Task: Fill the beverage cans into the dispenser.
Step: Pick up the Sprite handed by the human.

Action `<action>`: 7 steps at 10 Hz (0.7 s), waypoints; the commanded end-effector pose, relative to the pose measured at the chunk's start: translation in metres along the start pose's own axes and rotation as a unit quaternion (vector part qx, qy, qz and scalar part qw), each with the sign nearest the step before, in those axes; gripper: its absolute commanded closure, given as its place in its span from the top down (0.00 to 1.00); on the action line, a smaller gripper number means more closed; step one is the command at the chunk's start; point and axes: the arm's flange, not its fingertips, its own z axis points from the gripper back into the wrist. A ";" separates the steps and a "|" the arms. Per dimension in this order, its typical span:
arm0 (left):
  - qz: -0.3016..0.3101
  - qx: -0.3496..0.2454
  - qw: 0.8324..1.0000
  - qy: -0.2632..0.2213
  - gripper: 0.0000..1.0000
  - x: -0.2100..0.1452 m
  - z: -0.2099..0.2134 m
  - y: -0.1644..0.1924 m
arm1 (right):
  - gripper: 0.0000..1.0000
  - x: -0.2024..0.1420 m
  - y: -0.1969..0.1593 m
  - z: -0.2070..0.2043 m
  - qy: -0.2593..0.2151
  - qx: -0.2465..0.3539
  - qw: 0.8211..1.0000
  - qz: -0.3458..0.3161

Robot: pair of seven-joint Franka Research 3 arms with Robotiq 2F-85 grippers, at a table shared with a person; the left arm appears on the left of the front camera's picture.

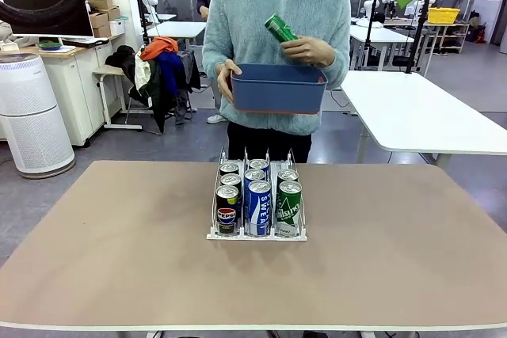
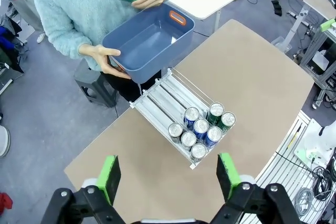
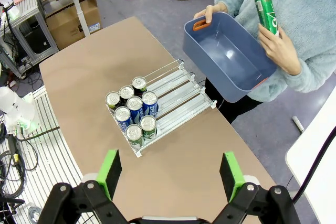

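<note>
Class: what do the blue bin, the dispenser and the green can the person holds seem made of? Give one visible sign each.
Blue bin: probably plastic; smooth, slight sheen, rounded moulded corners.
Dispenser: likely plastic; white base, thin rails possibly wire.
Green can: apparently metal; glossy printed wall, silver top.

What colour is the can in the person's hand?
The can is green with white lettering; clearest in right wrist view.

In the dispenser (image 1: 256, 236) the front cans (image 1: 259, 208) hide the labels of the rear cans (image 1: 255, 175) — I get only tops. Beyond it, a hand (image 1: 309, 51) covers part of the green can (image 1: 278, 26).
</note>
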 end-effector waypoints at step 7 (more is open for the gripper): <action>0.001 0.001 1.000 -0.001 0.97 -0.001 0.002 0.000 | 1.00 -0.001 0.001 0.000 0.000 0.001 1.000 -0.001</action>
